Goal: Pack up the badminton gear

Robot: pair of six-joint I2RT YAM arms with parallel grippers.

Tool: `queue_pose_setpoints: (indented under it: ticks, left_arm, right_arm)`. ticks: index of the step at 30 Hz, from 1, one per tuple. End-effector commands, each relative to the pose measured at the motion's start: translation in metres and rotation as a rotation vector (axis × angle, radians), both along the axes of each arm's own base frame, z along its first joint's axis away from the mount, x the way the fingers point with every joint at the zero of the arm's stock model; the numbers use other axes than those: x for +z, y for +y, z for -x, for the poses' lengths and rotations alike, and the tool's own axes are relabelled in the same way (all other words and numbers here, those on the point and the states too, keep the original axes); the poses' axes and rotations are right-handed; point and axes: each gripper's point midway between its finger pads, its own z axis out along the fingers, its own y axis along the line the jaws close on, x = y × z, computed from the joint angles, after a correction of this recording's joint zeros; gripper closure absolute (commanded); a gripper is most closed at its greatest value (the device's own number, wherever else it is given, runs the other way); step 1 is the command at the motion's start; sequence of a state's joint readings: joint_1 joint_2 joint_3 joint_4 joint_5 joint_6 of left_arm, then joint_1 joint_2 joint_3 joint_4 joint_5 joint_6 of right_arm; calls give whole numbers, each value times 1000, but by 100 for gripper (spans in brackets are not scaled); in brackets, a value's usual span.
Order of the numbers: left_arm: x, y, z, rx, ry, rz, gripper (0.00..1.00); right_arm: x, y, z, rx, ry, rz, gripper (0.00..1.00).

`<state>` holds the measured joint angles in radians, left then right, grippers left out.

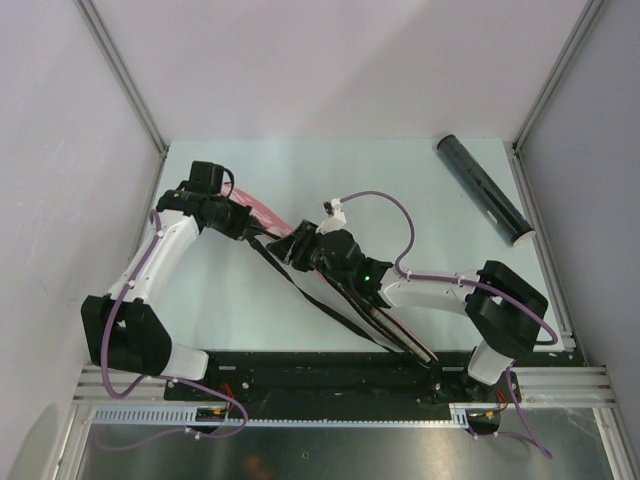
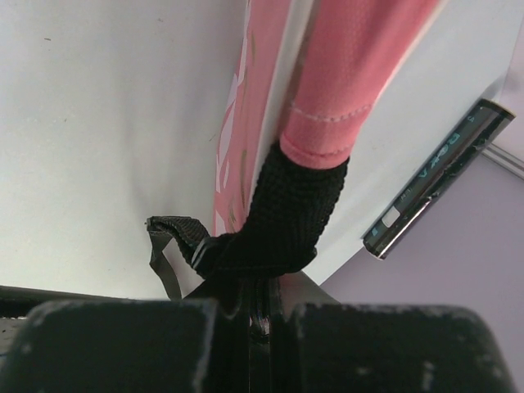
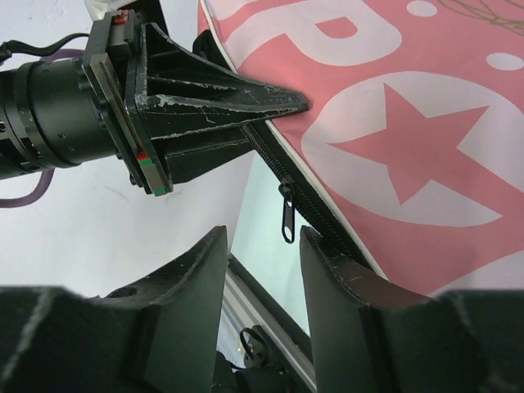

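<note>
Fingers of the left gripper [image 2: 258, 318] clamp the black webbing strap [image 2: 286, 213] of the long pink fabric racket cover [image 3: 426, 147]; the right gripper [image 3: 262, 246] holds its fingers apart by the zipper pull [image 3: 287, 214] — zipping seemingly unfinished — while the long black cylindrical tube [image 1: 484, 189] lies far right, well apart

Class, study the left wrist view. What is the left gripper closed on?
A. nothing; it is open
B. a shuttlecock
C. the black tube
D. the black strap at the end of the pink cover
D: the left gripper is shut on the black strap sewn to the end of the pink cover, while the black tube lies apart at the far right.
</note>
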<state>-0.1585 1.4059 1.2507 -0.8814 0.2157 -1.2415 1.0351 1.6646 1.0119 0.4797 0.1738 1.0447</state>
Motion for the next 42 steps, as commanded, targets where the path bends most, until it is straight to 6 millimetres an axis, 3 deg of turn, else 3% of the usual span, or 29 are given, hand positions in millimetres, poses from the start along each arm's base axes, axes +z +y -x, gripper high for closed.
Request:
queue_pose_setpoints:
  ticks: [1,11,17,20,22,24,26,27,29,31,32,35,36,37,38,39,40,41,42]
  left_arm:
    - [24,-8,8,26,-29,85,100]
    - [23,-6,11,38,-29,75,100]
    - [23,-4,12,45,-41,56,99]
    - [22,2,9,58,-54,21,100]
    - [22,15,1,83,-79,-36,100]
    - [24,35,-12,121,-105,-108,100]
    - [19,50,-23,136,-104,-164,100]
    - [26,61,-32,127,-132,-197,99]
    - [21,70,-45,105,-125,-239,99]
    - [29,84,-58,93,-154,-293,100]
    - [25,88,-63,92,-142,-301,100]
    - [29,100,-77,95,-153,-339,100]
    - [34,118,-82,144,-160,-344,99]
    - [38,123,-86,151,-170,-357,100]
    - [36,133,-92,163,-165,-394,99]
    - [50,143,-99,165,-199,-428,100]
    - [53,149,-103,176,-209,-443,100]
    - [54,156,-107,189,-207,-470,100]
    - [63,163,-112,196,-229,-487,100]
  right_arm:
    - [6,-8,-20,-124,-45,-2,53]
    - [8,-12,-27,-194,-35,-27,65]
    - [8,-16,-32,-218,-34,-19,97]
    - [7,-18,-30,-201,-47,15,100]
    - [10,-21,-24,-158,-88,65,100]
    - [-3,-27,-14,-87,-114,162,100]
    - [5,-36,-5,-43,-166,169,100]
    - [-8,-38,8,31,-160,186,100]
    - [-8,-44,23,137,-189,220,100]
    - [-17,-57,33,180,-214,275,100]
    - [-10,-59,46,251,-227,255,100]
    - [-29,-80,63,317,-226,334,100]
    - [-25,-89,67,314,-238,342,100]
    - [-48,-105,75,327,-200,402,100]
    - [-57,-118,72,311,-191,436,100]
    - [-54,-133,74,283,-196,438,100]
    - [-76,-152,79,274,-155,488,100]
    - [-84,-167,75,235,-128,505,100]
    - [-74,-176,75,207,-146,483,100]
